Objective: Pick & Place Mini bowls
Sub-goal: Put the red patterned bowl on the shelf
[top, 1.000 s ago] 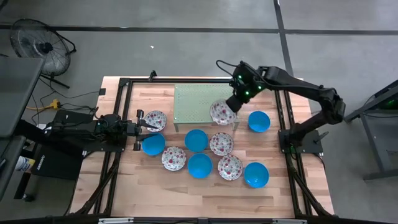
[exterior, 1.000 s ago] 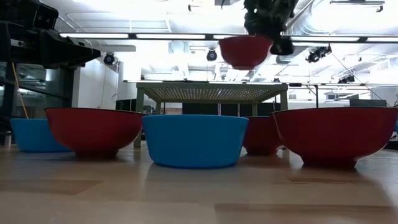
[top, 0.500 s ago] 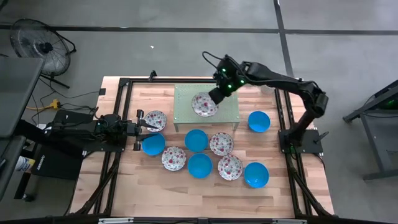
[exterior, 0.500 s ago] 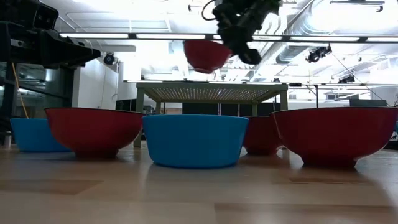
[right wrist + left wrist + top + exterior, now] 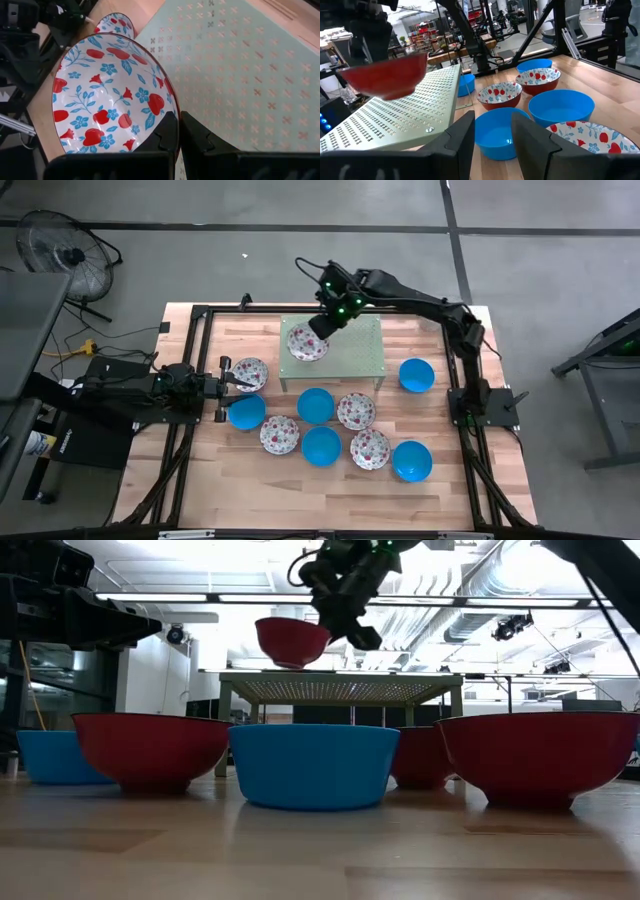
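Inspector: Report your load.

Arm: My right gripper (image 5: 322, 330) is clenched on the rim of a floral bowl (image 5: 306, 343), white inside with red and blue flowers, red outside. It hangs clear above the left end of the green perforated stand (image 5: 360, 355).

Inspector: Which views disagree?

Arm: The low view shows only the red underside (image 5: 291, 641); my right wrist view shows the pattern (image 5: 107, 100).

Inspector: Change since a second ago?

Arm: The bowl has travelled from the stand's right edge to its left.

Inspector: Left arm?

Arm: My left gripper (image 5: 240, 383) waits with fingers parted beside another floral bowl (image 5: 250, 372); the other bowls (image 5: 316, 405) sit on the table (image 5: 180, 480).
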You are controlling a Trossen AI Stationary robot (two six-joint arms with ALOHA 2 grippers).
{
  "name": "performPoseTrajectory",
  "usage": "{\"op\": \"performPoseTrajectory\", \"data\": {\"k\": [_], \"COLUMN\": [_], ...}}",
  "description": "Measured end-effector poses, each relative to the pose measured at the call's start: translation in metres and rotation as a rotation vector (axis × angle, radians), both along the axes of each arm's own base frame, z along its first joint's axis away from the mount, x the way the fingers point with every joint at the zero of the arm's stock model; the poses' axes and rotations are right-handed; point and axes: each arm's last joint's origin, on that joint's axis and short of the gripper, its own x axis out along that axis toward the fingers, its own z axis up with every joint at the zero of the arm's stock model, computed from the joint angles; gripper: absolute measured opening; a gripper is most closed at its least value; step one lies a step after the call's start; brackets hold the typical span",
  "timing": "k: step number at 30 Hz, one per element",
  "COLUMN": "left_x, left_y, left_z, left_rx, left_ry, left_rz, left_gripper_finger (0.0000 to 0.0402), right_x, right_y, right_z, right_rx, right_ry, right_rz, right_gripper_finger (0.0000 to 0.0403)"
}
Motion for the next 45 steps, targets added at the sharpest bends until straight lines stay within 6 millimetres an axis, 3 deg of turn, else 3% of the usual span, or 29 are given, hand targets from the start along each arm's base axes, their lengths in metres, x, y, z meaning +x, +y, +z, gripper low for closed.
{"op": "performPoseTrajectory", "data": {"k": [8,29,45], "left_x": [0.000,0.000,0.000], "left_y": [0.000,0.000,0.000], "left_z": [0.000,0.000,0.000], "left_rx": [0.000,0.000,0.000], "left_ry": [0.000,0.000,0.000], "left_rz": [0.000,0.000,0.000], "left_gripper_finger": [0.0124,0.0124,0.0124], "right_x": [0.007,0.004,0.004], "right_y": [-0.002,-0.007,-0.007], "right_z": [-0.013,-0.015,-0.015], "right_rx": [0.031,-0.026,-0.033], "right_ry": [0.049,0.106,0.107], "right_rz": [-0.008,-0.080,-0.080], "right_gripper_finger": [0.0000,0.0002,0.0053]}}
